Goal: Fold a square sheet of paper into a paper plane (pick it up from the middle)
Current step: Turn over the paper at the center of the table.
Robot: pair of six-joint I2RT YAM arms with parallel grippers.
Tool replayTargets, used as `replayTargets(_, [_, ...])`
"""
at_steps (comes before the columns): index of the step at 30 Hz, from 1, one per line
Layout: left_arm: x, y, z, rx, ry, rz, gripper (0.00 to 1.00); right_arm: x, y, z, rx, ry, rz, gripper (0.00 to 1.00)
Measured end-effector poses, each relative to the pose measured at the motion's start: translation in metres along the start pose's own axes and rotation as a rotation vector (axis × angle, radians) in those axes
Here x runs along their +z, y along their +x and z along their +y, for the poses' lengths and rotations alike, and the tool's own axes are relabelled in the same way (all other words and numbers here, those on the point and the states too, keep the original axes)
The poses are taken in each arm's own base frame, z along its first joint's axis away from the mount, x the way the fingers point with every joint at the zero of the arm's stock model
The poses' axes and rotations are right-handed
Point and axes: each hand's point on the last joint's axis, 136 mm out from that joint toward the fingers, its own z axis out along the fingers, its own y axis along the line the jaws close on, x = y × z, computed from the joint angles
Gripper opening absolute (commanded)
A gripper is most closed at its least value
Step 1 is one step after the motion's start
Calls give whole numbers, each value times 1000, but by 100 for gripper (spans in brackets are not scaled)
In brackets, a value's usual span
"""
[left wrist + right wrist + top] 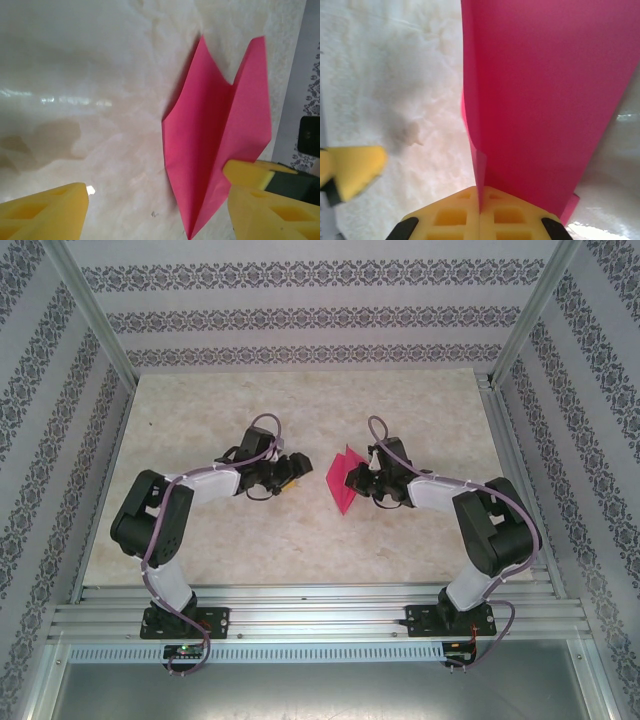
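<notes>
- Right gripper (480, 192): my two yellow fingers are pressed together on the paper plane (545, 100). They pinch it along its lower folded edge, and the sheet rises straight out of the seam between the pads.
- Left gripper (157, 195): my fingers stand well apart with nothing between them. They are aimed at the plane from the other side, near it but not touching.
- Location of the plane: over the middle of the table (300, 410), between my two grippers and against the right one. From the left wrist it reads as a narrow pointed dart with a centre crease and two flaps spread to either side, with the point toward the camera.
- Contact with the table: I cannot tell whether the plane's underside rests on the surface or hangs just above it.
- Step in hand, in my judgement: late in the fold. The square has already been creased into a dart, and my right hand is gripping the body while the flaps are left free.
- Progress: close to the end, since the creases look sharp and the two flaps look roughly even.
- Next move, as I judge it: bring the open left fingers in on one flap to set it level, or set the plane down. Either way the right-hand pinch must hold firm on the fold.
- Risk: thin paper will buckle or tear if my two grippers pull against each other.
</notes>
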Motion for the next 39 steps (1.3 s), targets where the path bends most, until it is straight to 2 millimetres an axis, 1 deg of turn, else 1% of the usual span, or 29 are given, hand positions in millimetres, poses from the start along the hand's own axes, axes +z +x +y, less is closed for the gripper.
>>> replayTargets(4, [8,23,-3,-15,29,49,83,-3,-3,3,54,-82,-24,1])
replayTargets(8, [14,40,-11,-43,81,92,83,-4,-5,4,88,-116,-36,2])
replayTargets(11, [20,55,-15,-67,116,128,77,-5,-6,4,91,-119,-41,2])
replayTargets(14, [28,72,-14,-96,134,169,68,-4,-6,2,97,-111,-38,1])
replayTargets(16, [35,83,-14,-117,147,195,59,-4,-7,0,102,-109,-39,1])
replayTargets(17, [39,89,-14,-126,151,207,57,-4,-8,-2,105,-107,-41,1])
replayTargets(18, [43,93,-15,-129,154,215,57,-3,-8,-3,108,-104,-40,1])
replayTargets(23, [48,102,-30,-139,208,219,60,-2,-8,-8,119,-97,-38,2])
replayTargets(26, [53,104,-35,-152,237,211,59,-2,-8,-7,119,-98,-36,2])
replayTargets(28, [58,105,-34,-171,243,210,54,-2,-8,-7,119,-99,-36,2])
replayTargets(31, [61,103,-34,-200,263,203,53,-3,-9,-8,122,-100,-37,1])
replayTargets(39, [70,99,-37,-255,307,177,39,-3,-9,-12,130,-97,-36,2])
